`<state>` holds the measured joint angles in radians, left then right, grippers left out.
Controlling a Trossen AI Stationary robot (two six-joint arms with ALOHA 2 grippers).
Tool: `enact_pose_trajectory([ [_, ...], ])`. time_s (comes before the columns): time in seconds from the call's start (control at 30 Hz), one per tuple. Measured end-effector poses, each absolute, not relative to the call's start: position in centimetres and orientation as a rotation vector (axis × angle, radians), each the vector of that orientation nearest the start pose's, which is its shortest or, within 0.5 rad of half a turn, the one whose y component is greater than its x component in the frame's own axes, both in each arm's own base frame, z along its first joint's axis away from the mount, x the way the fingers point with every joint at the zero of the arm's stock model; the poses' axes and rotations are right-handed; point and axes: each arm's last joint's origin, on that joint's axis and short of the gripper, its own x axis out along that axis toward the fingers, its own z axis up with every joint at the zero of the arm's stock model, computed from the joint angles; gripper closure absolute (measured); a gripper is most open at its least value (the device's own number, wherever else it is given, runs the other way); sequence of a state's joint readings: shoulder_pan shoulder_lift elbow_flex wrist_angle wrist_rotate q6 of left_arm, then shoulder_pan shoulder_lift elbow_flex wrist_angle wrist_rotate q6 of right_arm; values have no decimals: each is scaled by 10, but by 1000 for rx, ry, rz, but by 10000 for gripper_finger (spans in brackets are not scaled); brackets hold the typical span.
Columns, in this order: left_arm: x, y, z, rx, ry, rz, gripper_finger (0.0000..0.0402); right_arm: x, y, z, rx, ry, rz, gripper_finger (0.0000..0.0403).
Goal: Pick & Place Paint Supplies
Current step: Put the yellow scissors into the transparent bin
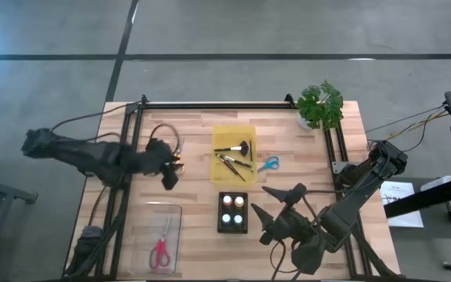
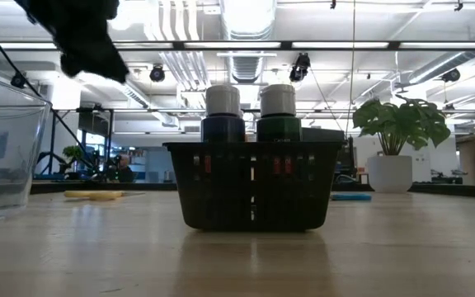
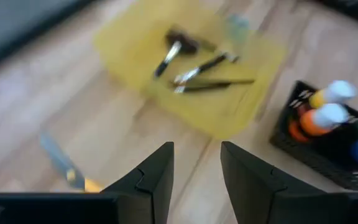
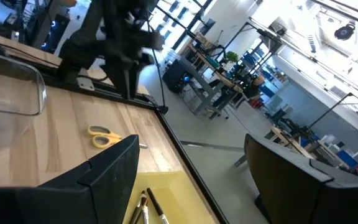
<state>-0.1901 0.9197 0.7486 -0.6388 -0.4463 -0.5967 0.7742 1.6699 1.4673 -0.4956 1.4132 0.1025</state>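
High view: thin dark-handled paintbrushes [image 1: 233, 165] and broad black-bristled brush [image 1: 238, 147] lie in yellow plastic tray [image 1: 220, 135]; paint bottles [image 1: 233, 211] in black mesh basket [image 1: 246, 212]. Left gripper [image 1: 171, 178] beside tray.

Left wrist view: left gripper fingers [image 3: 157, 177] parted, empty.

Right wrist view: right gripper [image 4: 191, 174] wide apart, empty.

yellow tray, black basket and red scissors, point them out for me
yellow tray [image 1: 224, 135]: high view, bare floor near its far rim
black basket [image 1: 233, 228]: high view, its near rim
red scissors [image 1: 159, 254]: high view, the red handles, inside the clear container
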Motion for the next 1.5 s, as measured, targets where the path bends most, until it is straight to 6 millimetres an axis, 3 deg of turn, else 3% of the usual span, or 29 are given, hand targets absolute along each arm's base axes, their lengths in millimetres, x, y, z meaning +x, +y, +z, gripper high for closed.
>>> enact_pose_trajectory([
  [0.17,186,14,245,-494,828,527,259,273,227,329,-530,292,-626,113],
  [0.43,203,47,218,-573,1015,601,259,273,227,329,-531,292,-627,113],
  [0.7,217,47,208,-627,1240,490,259,272,226,328,-543,300,-628,113],
  [0.97,203,44,197,-624,1415,575,259,269,229,328,-542,295,-616,113],
  [1.17,192,42,180,-601,1469,572,259,268,230,328,-543,295,-614,113],
  [1.5,184,43,154,-615,1416,651,259,268,230,328,-544,295,-614,113],
])
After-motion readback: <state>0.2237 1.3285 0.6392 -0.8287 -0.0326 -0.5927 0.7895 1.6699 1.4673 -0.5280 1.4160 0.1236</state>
